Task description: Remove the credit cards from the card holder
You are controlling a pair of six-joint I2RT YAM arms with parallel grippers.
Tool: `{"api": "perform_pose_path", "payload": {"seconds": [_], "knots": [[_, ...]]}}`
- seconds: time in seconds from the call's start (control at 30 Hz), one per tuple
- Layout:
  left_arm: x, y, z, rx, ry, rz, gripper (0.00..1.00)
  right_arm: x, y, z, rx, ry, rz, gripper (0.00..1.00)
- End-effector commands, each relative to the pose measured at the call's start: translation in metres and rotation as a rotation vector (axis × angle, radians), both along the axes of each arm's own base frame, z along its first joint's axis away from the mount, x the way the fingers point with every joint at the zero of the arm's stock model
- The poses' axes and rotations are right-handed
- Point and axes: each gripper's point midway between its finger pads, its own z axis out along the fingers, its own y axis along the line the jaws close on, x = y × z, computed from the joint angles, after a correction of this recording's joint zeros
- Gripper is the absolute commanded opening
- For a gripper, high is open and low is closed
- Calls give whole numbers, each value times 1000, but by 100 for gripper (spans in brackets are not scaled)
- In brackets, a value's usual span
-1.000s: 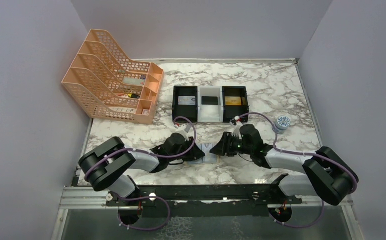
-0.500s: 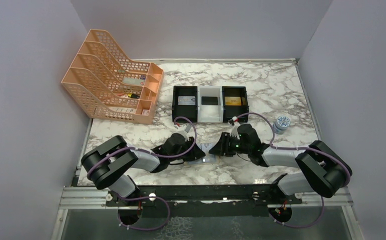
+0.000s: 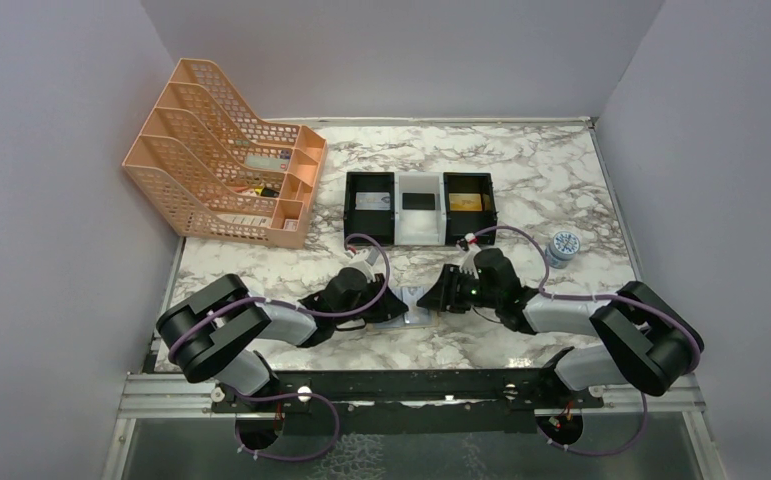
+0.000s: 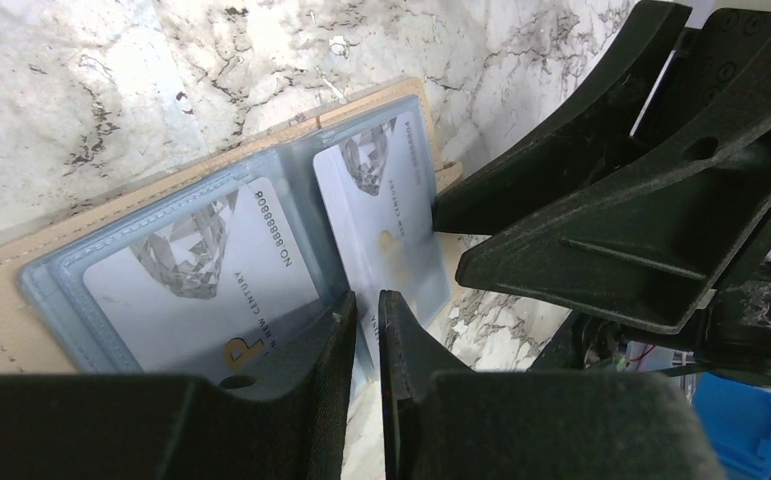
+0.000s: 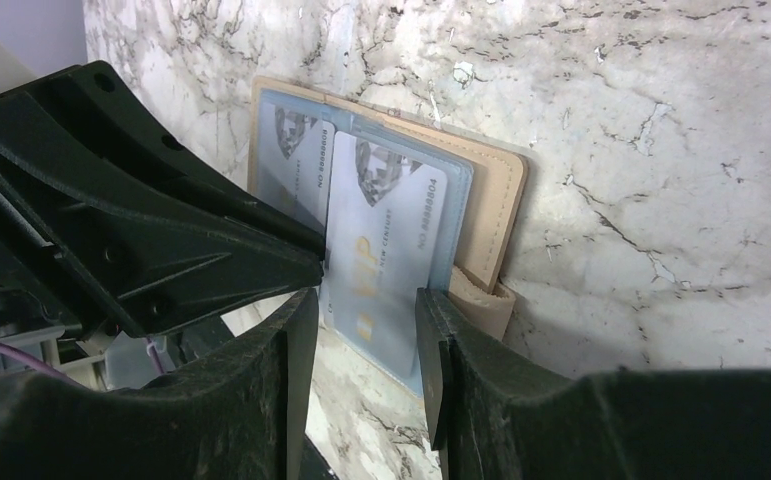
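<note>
The card holder (image 3: 410,306) lies open on the marble between both grippers, tan outside with grey-blue clear sleeves (image 4: 261,190). Two white credit cards sit in the sleeves, one on the left (image 4: 201,270) and one on the right (image 4: 381,200). My left gripper (image 4: 366,297) has its tips at the fold between the sleeves. Its jaws stand only a thin slit apart, and I cannot tell whether they pinch a sleeve edge. My right gripper (image 5: 366,295) is open and straddles the near end of one card (image 5: 386,240). Its right finger (image 5: 451,330) is against the tan flap (image 5: 481,300).
A row of small trays stands behind the grippers: black (image 3: 370,178), white (image 3: 419,236) and black (image 3: 469,179), each with a card-like item inside. A peach file organizer (image 3: 221,150) stands at the back left. A small round blue-white tin (image 3: 564,244) sits to the right.
My right gripper has shifted slightly left toward the card holder. The left jaws have narrowed.
</note>
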Motion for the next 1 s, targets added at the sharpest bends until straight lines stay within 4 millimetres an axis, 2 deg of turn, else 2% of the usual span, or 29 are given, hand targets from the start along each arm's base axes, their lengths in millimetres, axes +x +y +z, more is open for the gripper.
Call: {"api": "perform_pose_path", "payload": {"seconds": [0.0, 0.57, 0.9, 0.97], "knots": [[3, -7, 17, -68, -32, 2, 17, 3, -6, -3, -10, -10, -40, 42], [3, -3, -4, -36, 23, 41, 27, 1, -5, -1, -1, -9, -31, 42], [5, -4, -3, -38, 22, 41, 17, 1, -4, -2, 6, -6, -23, 42], [4, -4, -2, -41, 19, 40, 12, 1, -3, -1, 8, -6, -23, 42]]}}
